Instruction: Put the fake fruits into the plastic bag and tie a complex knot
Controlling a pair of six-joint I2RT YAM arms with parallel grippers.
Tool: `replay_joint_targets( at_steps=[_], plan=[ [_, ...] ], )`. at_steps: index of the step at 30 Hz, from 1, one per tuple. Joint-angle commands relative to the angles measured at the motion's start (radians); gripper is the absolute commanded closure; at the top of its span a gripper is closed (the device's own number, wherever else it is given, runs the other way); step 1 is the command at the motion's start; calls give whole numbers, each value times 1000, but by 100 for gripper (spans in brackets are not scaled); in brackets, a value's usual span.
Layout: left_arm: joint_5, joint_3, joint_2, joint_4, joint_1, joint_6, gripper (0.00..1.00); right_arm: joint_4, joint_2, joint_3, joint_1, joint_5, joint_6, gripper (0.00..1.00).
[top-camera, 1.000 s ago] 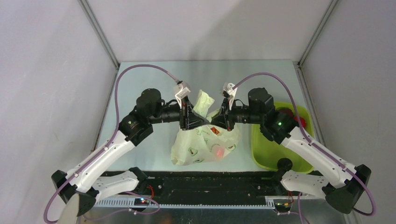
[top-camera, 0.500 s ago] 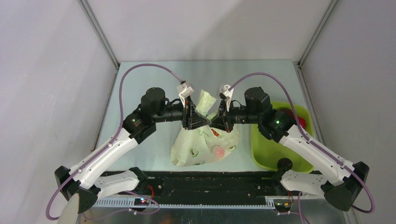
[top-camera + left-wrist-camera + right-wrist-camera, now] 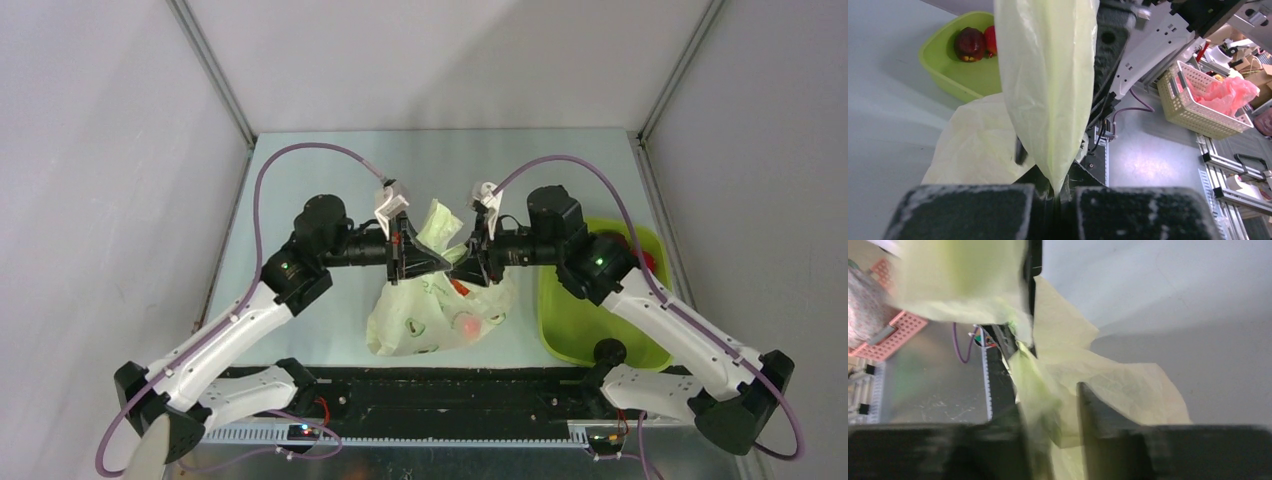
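The plastic bag (image 3: 432,312) lies at the table's middle, and a red fake fruit (image 3: 468,325) shows through its film. A pale tail of film (image 3: 437,220) stands up from its neck. My left gripper (image 3: 440,263) is shut on this film (image 3: 1048,75), pinched at its tips (image 3: 1055,192). My right gripper (image 3: 462,271) faces it tip to tip, its jaws apart (image 3: 1048,410) with loose bag film (image 3: 1108,375) between them. A dark maroon fruit (image 3: 969,44) and a red one (image 3: 991,39) lie in the lime-green tray (image 3: 948,72). No knot is visible.
The lime-green tray (image 3: 572,322) stands right of the bag, under my right arm, with red fruit (image 3: 646,260) at its far end. Grey walls close in the table on three sides. The arm bases and a black rail run along the near edge.
The two grippers stay tip to tip over the bag's neck. Both grippers have barely moved.
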Motion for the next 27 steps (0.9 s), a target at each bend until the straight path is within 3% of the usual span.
replay_joint_targets(
  at_steps=[1,5,7,10,16,20,26,27],
  plan=[
    [43,-17,-56,73,-10,-4,100,-5,-74,41,-58,-57,-15,53],
    [43,-24,-59,73,-10,-10,100,-78,-115,41,-110,-110,-62,21],
    [43,-28,-60,96,-10,-16,100,-115,-128,38,-139,-156,-97,14],
    [49,-30,-61,111,-11,-20,100,-132,-147,20,-169,-234,-112,10],
    [69,-29,-59,116,-10,-24,100,-93,-163,-25,-174,-243,-131,9],
    [75,-29,-62,120,-10,-26,100,-84,-135,-31,-165,-254,-126,16],
    [81,-31,-65,113,-10,-23,100,-58,-120,-49,-156,-233,-97,63],
    [80,-36,-69,115,-10,-25,100,-57,-117,-51,-155,-232,-94,65]
  ],
)
